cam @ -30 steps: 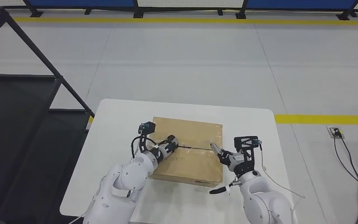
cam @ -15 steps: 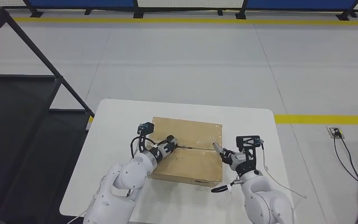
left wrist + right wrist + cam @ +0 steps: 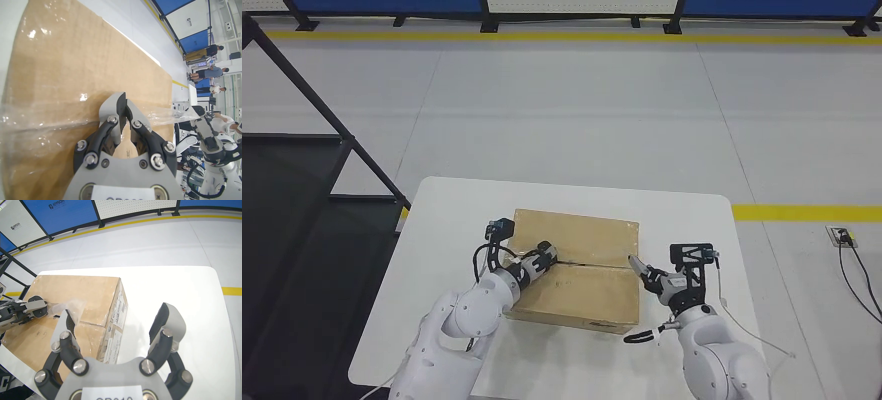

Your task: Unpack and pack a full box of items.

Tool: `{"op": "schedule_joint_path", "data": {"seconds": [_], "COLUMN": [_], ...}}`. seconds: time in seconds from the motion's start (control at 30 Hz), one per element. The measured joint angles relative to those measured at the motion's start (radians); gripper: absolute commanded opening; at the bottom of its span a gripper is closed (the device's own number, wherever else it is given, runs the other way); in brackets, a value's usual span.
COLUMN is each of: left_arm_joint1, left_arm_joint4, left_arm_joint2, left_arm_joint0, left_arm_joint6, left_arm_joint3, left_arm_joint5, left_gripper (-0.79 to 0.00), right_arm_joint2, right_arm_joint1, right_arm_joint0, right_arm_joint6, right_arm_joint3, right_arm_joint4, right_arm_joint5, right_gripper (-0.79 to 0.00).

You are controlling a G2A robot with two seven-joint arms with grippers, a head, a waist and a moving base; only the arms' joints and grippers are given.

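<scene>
Cardboard box [image 3: 582, 290] sealed, contents hidden, left claw [image 3: 125, 106] pressed together over tape [image 3: 166, 116], right claw [image 3: 115, 315] spread.

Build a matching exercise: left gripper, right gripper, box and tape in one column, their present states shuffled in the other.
Things:
1. left gripper
2. right gripper
3. box
4. tape

States:
A. brown cardboard, flaps down
B. open, at the box's end
C. clear, partly lifted off the seam
D. shut, on the box top at the seam

Pairs: 1-D, 2-B, 3-A, 4-C
</scene>
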Motion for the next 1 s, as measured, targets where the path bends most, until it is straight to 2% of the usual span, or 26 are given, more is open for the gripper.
{"op": "schedule_joint_path", "data": {"seconds": [0.4, 0.57, 0.67, 0.77, 0.83, 0.9, 1.0], "left_arm_joint1": [0.001, 0.0, 0.0, 0.0, 0.0, 0.0, 0.0], "left_arm_joint4": [-0.006, -0.007, -0.01, -0.013, -0.016, -0.02, -0.027], "left_arm_joint2": [0.006, 0.012, 0.014, 0.015, 0.016, 0.016, 0.016], "left_arm_joint0": [-0.001, -0.002, -0.002, 0.0, 0.002, 0.006, 0.011], "left_arm_joint6": [0.002, 0.004, 0.006, 0.01, 0.012, 0.015, 0.021], "left_arm_joint3": [0.0, 0.0, -0.002, -0.007, -0.012, -0.018, -0.028], "left_arm_joint5": [-0.002, -0.001, 0.0, 0.001, -0.001, -0.005, -0.009], "left_gripper": [-0.785, -0.785, -0.785, -0.785, -0.785, -0.785, -0.785], "right_arm_joint2": [0.041, 0.056, 0.041, 0.009, -0.014, -0.042, -0.043], "right_arm_joint1": [0.002, -0.001, -0.004, -0.004, -0.005, -0.008, -0.008], "right_arm_joint0": [-0.04, -0.044, -0.024, 0.031, 0.081, 0.13, 0.133], "right_arm_joint6": [-0.027, -0.07, -0.087, -0.043, -0.001, 0.041, 0.044], "right_arm_joint3": [-0.027, -0.038, -0.034, -0.018, -0.003, 0.009, 0.011], "right_arm_joint4": [0.013, 0.073, 0.152, 0.197, 0.181, 0.126, 0.119], "right_arm_joint5": [0.036, 0.062, 0.003, -0.07, -0.063, -0.013, -0.007], "right_gripper": [0.0, 0.0, 0.0, 0.0, 0.0, 0.0, 0.0]}}
